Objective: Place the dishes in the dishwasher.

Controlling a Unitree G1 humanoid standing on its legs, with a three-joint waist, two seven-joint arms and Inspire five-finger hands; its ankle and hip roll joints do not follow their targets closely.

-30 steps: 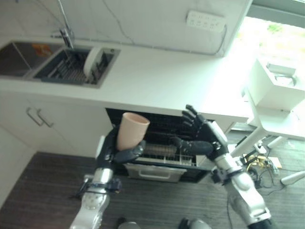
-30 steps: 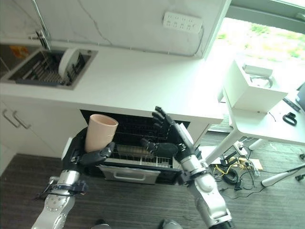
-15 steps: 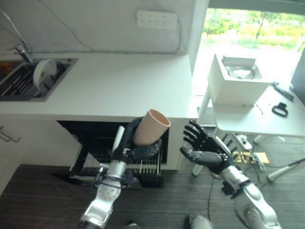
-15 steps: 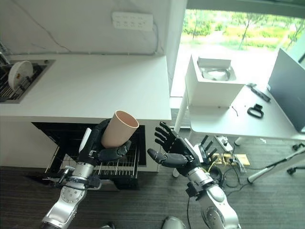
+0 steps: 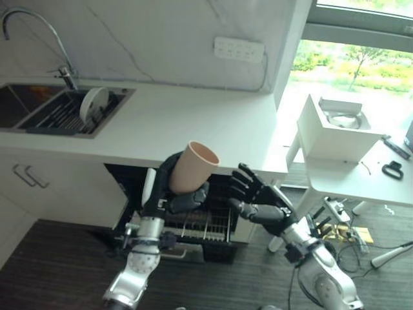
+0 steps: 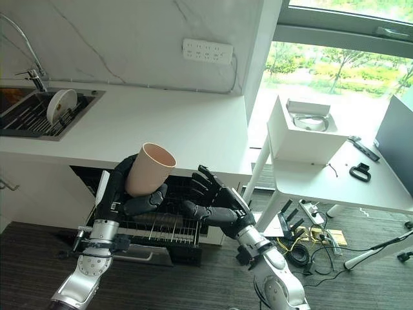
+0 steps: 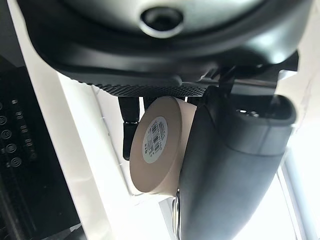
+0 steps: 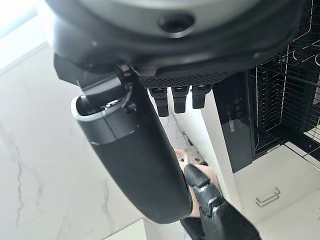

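Beige plastic cup (image 5: 192,168) was clasped in the left hand (image 5: 169,196), fingers and thumb curled round its lower body, mouth tilted up, raised in front of the open dishwasher (image 6: 90,181) above the pulled-out rack (image 5: 203,226). Right hand (image 6: 210,200) hovered just beside it, fingers spread, holding nothing, judged ready to assist. One plate (image 5: 93,103) stood in the sink (image 5: 71,126), awaiting loading.

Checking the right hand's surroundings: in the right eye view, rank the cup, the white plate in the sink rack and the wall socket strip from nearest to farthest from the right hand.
From the right hand:
1. Cup, just to its left, held in the left hand.
2. Socket strip, on the wall above.
3. Plate, far left in the sink rack.
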